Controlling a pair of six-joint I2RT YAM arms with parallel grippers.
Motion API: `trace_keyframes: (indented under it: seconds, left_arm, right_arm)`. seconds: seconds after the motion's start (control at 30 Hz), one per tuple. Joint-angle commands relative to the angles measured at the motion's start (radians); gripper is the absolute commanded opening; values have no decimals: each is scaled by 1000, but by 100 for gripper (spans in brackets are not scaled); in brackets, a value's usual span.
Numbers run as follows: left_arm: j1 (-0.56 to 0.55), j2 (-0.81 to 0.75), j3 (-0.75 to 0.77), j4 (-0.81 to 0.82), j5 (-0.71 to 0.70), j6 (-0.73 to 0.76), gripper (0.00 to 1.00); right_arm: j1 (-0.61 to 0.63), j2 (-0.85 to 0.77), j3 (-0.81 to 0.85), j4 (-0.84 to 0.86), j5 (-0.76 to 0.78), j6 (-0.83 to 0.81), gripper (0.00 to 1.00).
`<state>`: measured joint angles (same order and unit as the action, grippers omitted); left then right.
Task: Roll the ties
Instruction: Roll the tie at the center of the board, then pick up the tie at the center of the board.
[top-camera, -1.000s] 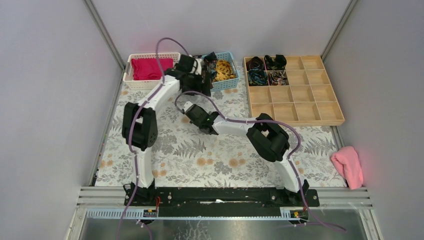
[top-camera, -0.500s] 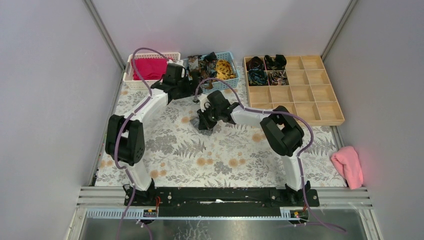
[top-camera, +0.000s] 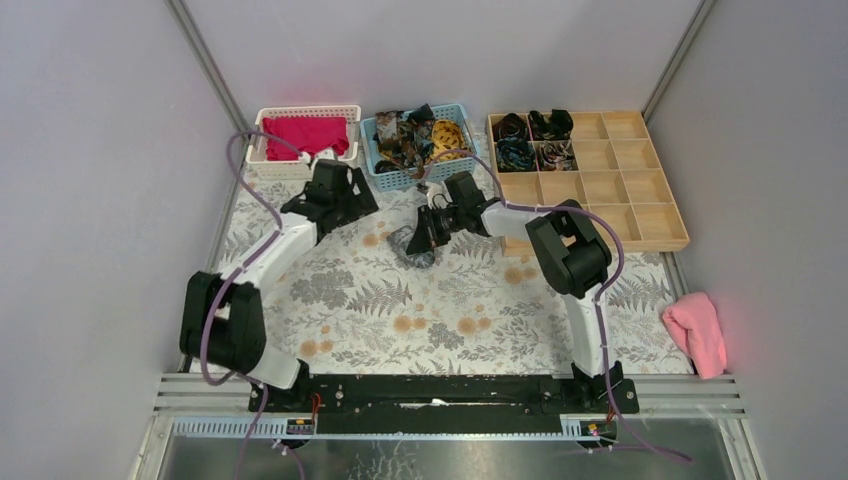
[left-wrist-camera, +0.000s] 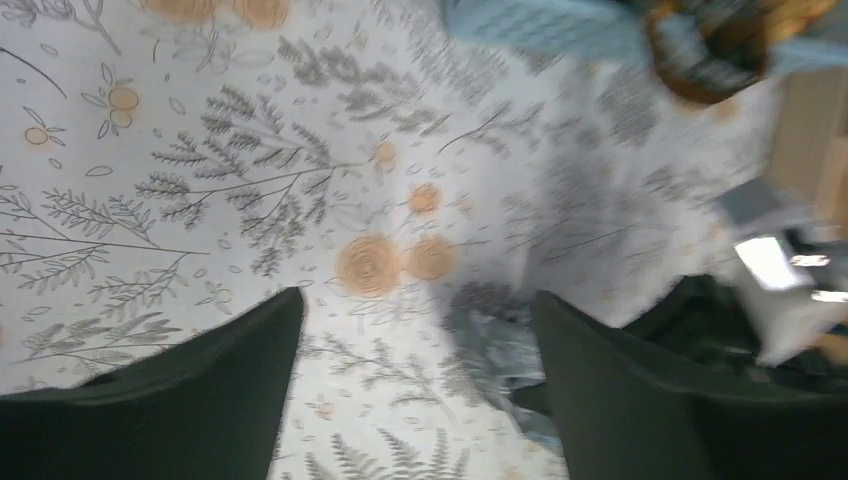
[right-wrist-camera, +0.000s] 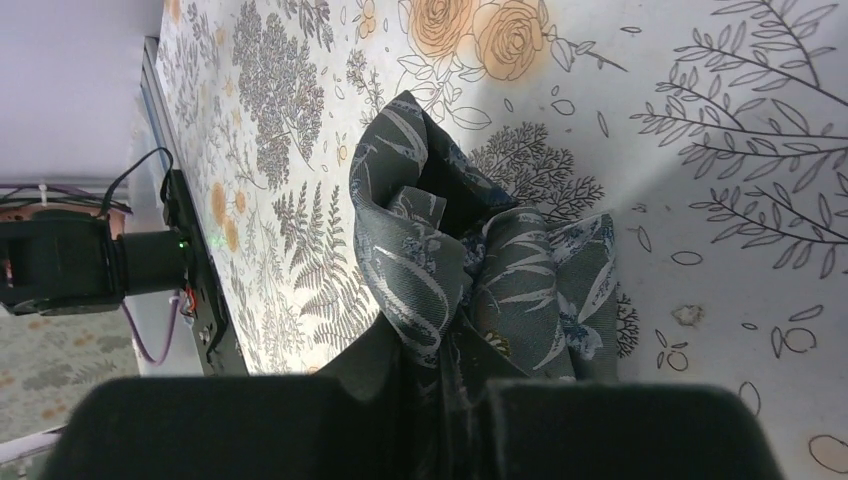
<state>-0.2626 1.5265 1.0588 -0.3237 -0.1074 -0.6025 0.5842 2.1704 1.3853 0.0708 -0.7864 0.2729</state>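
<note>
A grey leaf-patterned tie (right-wrist-camera: 450, 260) lies bunched in folds on the floral mat, and my right gripper (right-wrist-camera: 470, 385) is shut on its near end. From above, that tie (top-camera: 408, 246) sits mid-table just below the right gripper (top-camera: 428, 226). My left gripper (top-camera: 352, 200) hovers to the tie's left, open and empty. In the left wrist view its dark fingers (left-wrist-camera: 200, 390) stand wide apart over the mat, with the grey tie (left-wrist-camera: 500, 340) blurred near the right finger. Several more ties (top-camera: 420, 135) fill the blue basket (top-camera: 384, 176). Rolled ties (top-camera: 530, 138) sit in the wooden tray's far-left compartments.
The wooden compartment tray (top-camera: 610, 205) stands at the back right. A white basket (top-camera: 258, 150) holding a magenta cloth (top-camera: 303, 135) is at the back left. A pink cloth (top-camera: 696, 332) lies off the mat at the right. Grey walls close in both sides.
My left gripper has drawn back from the blue basket toward the near left. The right gripper has stayed in about the same place, still holding the grey tie.
</note>
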Motion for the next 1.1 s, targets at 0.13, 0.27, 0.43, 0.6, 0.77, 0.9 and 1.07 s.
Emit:
trace_keyframes:
  seconds: [0.13, 0.27, 0.43, 0.6, 0.77, 0.9, 1.07]
  left_arm:
    - [-21, -170, -49, 100, 179, -48, 65]
    - [-87, -137, -129, 212, 305, -25, 72]
    - [-90, -79, -175, 347, 493, -18, 82]
    - [-90, -19, -165, 471, 644, -55, 87]
    - [-90, 50, -119, 507, 679, -59, 87]
    - [-90, 90, -115, 557, 693, -66, 87]
    - [-91, 140, -116, 623, 732, -97, 87]
  right_arm:
    - [-28, 10, -91, -5, 74, 53, 0]
    - [-38, -56, -147, 79, 55, 99, 0]
    - [-59, -180, -258, 208, 37, 173, 0]
    - [-85, -327, -370, 264, 91, 181, 0]
    - [-88, -501, -480, 283, 266, 147, 0]
    - [-89, -653, -564, 272, 471, 128, 0]
    - [-88, -801, -595, 189, 664, 94, 0]
